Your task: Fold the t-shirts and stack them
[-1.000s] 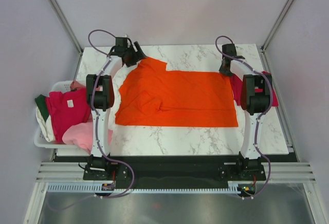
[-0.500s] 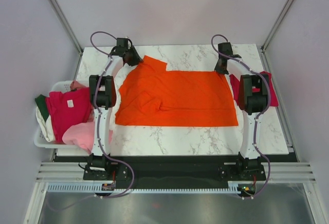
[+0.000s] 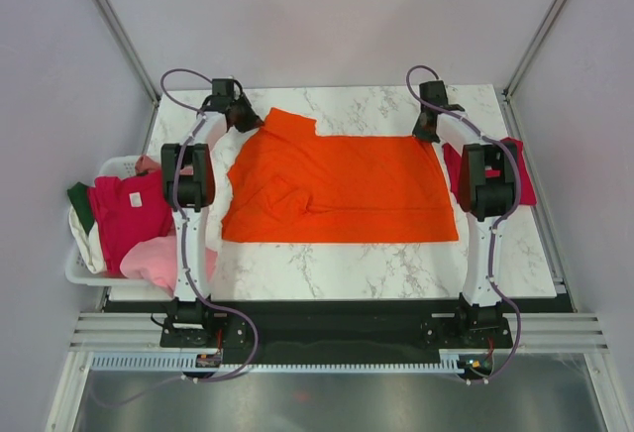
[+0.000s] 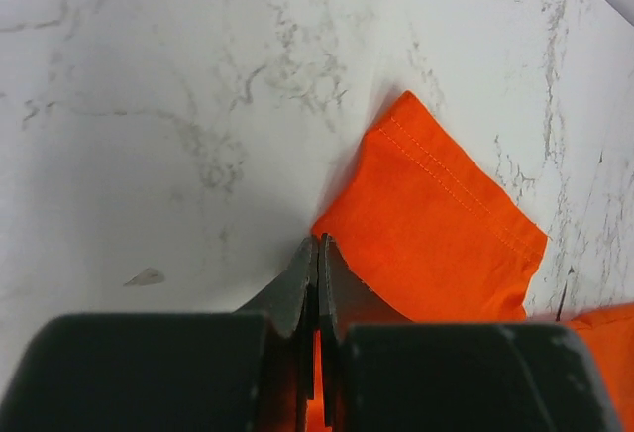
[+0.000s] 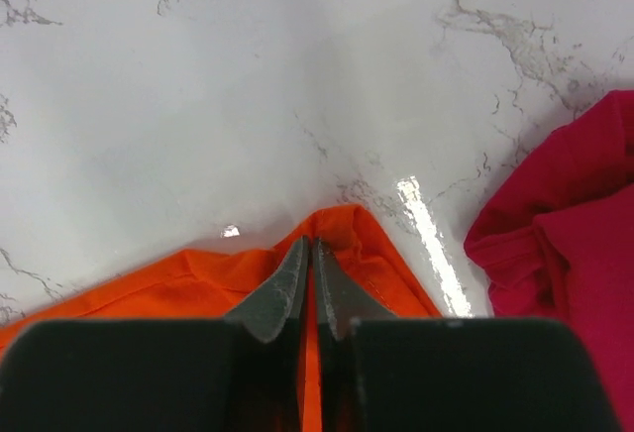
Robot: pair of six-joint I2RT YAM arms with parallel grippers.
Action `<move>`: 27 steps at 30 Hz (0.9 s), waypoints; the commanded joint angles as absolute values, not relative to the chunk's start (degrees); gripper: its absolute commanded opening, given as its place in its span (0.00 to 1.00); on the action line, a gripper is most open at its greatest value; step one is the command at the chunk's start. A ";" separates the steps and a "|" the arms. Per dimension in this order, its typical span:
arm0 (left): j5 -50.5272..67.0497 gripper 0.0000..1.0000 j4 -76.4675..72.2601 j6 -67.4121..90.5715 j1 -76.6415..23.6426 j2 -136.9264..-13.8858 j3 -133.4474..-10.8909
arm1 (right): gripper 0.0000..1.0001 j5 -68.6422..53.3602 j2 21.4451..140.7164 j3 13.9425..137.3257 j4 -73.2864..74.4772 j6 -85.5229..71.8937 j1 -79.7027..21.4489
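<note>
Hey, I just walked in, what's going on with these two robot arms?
Both arms are handling an orange t-shirt spread flat on the marble table. The left gripper is pinched shut on the shirt's edge near its sleeve at the far left; the right gripper is shut on its far right corner. A crimson t-shirt lies by the right arm, and a magenta t-shirt with others sits in the white basket on the left.

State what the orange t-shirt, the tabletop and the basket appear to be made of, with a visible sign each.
The orange t-shirt: soft matte fabric, probably cotton; creases, stitched hem. The tabletop: glossy marble or marble-look laminate; grey veins, glare. The basket: white, probably plastic; thin moulded rim.
</note>
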State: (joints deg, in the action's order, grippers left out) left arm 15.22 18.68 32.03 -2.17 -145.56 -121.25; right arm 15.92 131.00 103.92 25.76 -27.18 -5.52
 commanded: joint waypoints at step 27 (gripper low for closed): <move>18.54 0.02 13.10 34.01 -0.44 -143.88 -120.59 | 0.46 18.72 134.56 111.36 24.17 -26.81 -3.87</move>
